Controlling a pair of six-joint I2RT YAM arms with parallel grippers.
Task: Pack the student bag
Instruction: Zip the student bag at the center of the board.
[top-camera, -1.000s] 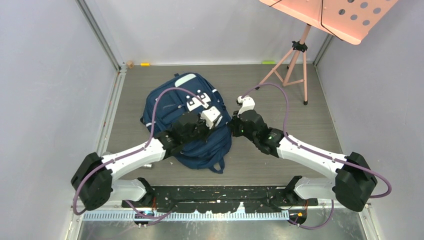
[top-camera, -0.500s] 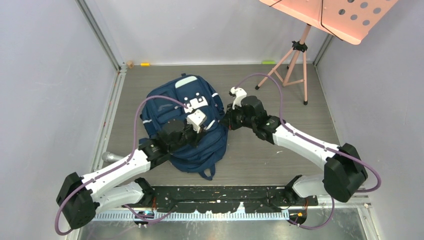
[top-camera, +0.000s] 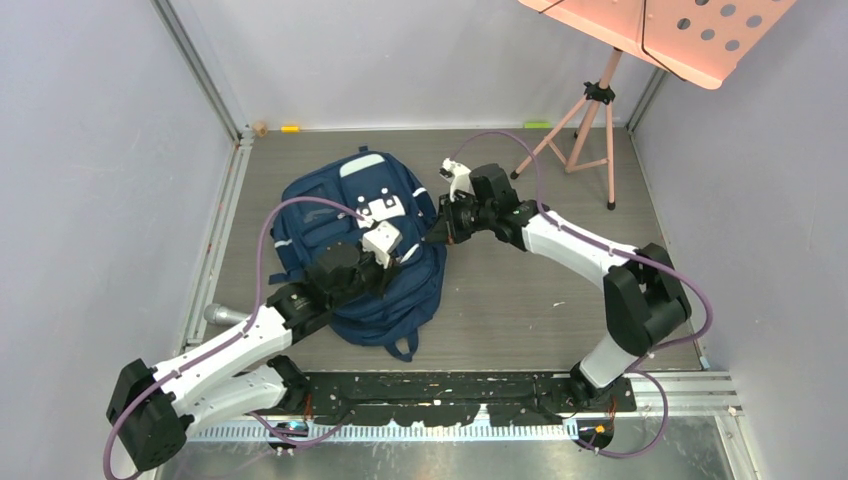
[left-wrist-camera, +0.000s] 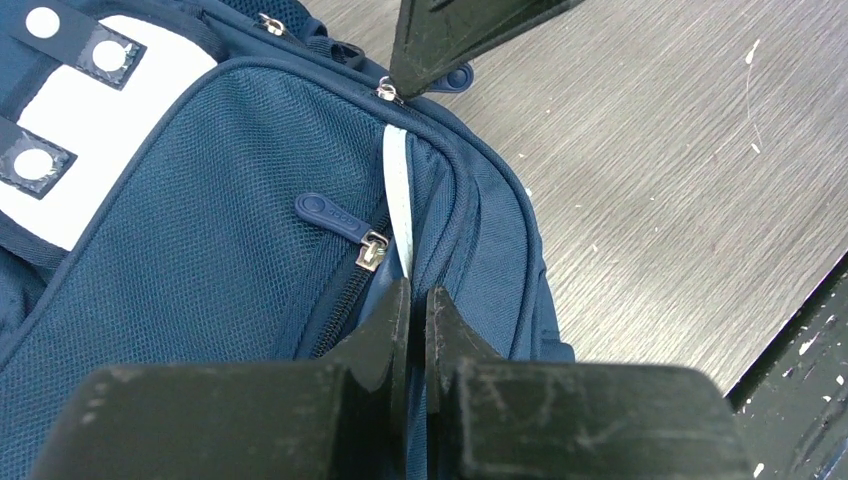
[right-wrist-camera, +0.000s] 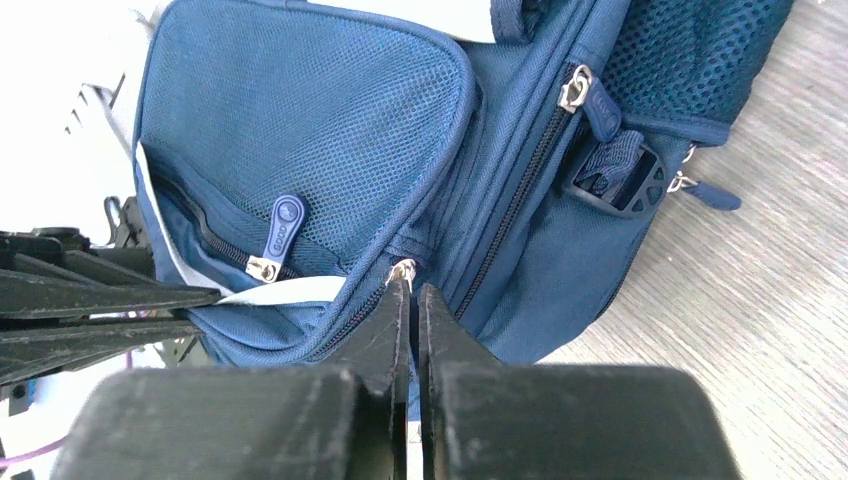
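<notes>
room: pale lilac walls on three sides; a pink music stand (top-camera: 598, 93) in the far right corner.
surface (top-camera: 520, 300): grey wood-grain boards.
student bag (top-camera: 315, 235): navy, lying flat left of centre, front pocket up, white patch toward the far wall.
left arm (top-camera: 220, 345): stretched low from the near left corner, wrist over the bag's near half.
right arm (top-camera: 575, 245): elbow raised, reaching leftward to the bag's right side.
left pincer (left-wrist-camera: 410, 300): almost fully closed, pinching the bag's fabric beside a pale stripe (left-wrist-camera: 398, 200).
right pincer (right-wrist-camera: 408, 290): closed, tips clamped on a small metal zip pull (right-wrist-camera: 402, 269) at the pocket's corner.
</notes>
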